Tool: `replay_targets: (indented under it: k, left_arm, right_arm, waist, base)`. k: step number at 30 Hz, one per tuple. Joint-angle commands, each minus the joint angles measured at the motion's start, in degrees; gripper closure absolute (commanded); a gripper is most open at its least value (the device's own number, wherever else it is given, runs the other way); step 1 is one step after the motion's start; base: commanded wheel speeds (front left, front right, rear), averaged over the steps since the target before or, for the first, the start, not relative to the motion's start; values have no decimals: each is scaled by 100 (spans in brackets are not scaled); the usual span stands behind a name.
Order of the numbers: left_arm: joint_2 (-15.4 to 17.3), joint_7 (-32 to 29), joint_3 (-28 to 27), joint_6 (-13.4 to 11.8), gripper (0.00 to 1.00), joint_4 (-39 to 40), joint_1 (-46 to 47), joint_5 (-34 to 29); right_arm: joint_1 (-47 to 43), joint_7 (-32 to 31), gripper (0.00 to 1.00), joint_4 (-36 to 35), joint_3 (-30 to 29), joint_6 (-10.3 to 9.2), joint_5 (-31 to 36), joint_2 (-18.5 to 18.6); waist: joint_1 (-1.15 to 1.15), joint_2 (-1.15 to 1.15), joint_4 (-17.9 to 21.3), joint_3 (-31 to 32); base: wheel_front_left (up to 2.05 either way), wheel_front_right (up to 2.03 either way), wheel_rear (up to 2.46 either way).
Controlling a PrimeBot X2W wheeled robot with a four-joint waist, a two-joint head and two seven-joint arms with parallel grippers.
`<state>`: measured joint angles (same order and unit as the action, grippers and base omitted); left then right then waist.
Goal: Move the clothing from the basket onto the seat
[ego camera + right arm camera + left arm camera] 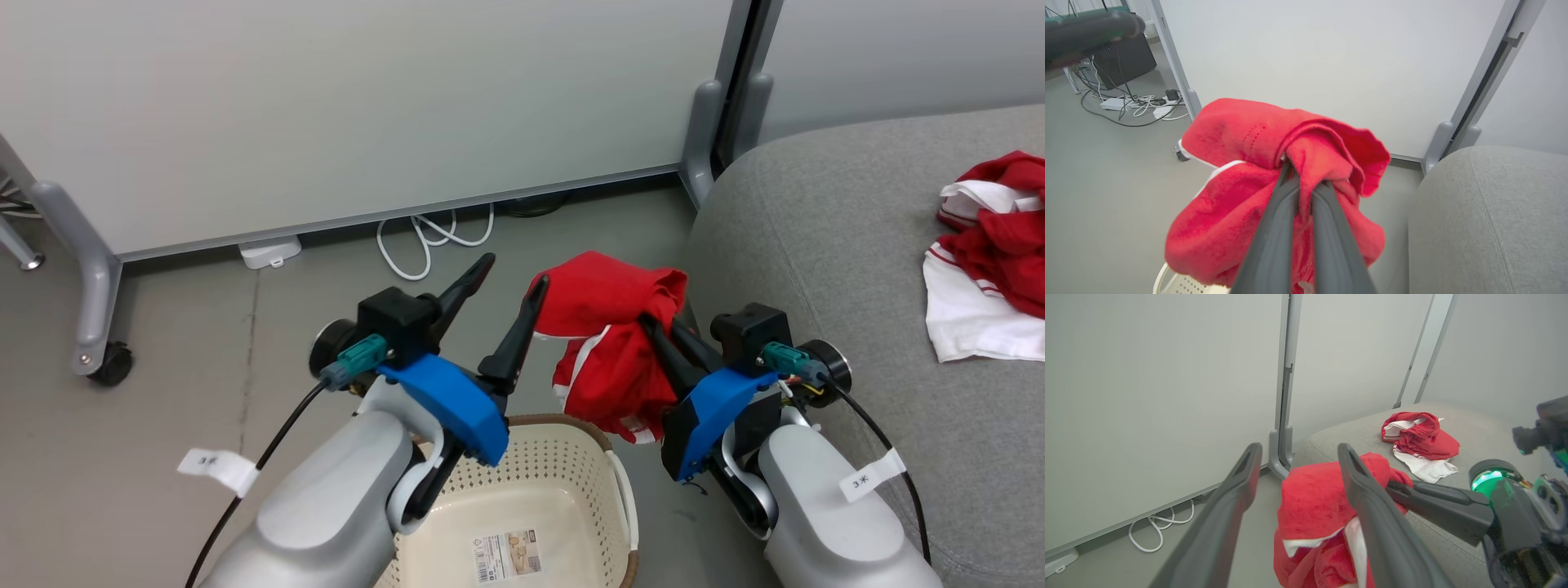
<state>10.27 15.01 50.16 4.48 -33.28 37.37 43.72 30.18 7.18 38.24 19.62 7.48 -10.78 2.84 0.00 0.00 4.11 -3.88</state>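
Just above the basket (563, 426), right gripper (657, 327) clamps red clothing (604, 306); left gripper (514, 271) spread wide.

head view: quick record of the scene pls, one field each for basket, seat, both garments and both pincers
basket: cream, on the floor, label inside
seat: grey cushion, to the right of the basket
held garment: red with white trim, hangs above the basket's far rim, short of the seat
second garment: red and white, crumpled on the seat
left pincer: open, grips nothing, beside the held garment
right pincer: shut on the held garment
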Motion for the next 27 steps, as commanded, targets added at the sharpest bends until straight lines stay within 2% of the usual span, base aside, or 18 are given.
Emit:
replay_targets:
  k: [1,8,14,27]
  left_arm:
    - [62,22,-126,-35,0,92,-127,-104]
    - [305,19,-1163,-60,0,1031,-1123,-956]
    - [391,20,-1865,-12,0,1457,-1881,-1470]
    - [286,20,-3246,-10,0,2136,-3057,-2173]
  right_arm:
    - [-48,16,100,-50,-36,3,27,9]
    - [-182,-40,100,-241,-143,3,91,9]
    - [-241,-83,100,-364,-174,3,129,9]
    - [-387,-51,100,-683,-241,3,89,8]
  waist:
    - [0,0,31,-19]
    - [0,0,277,-102]
    - [0,0,585,-169]
    - [0,0,1309,-313]
  base:
    - [0,0,0]
    - [0,0,0]
    - [0,0,0]
    - [0,0,0]
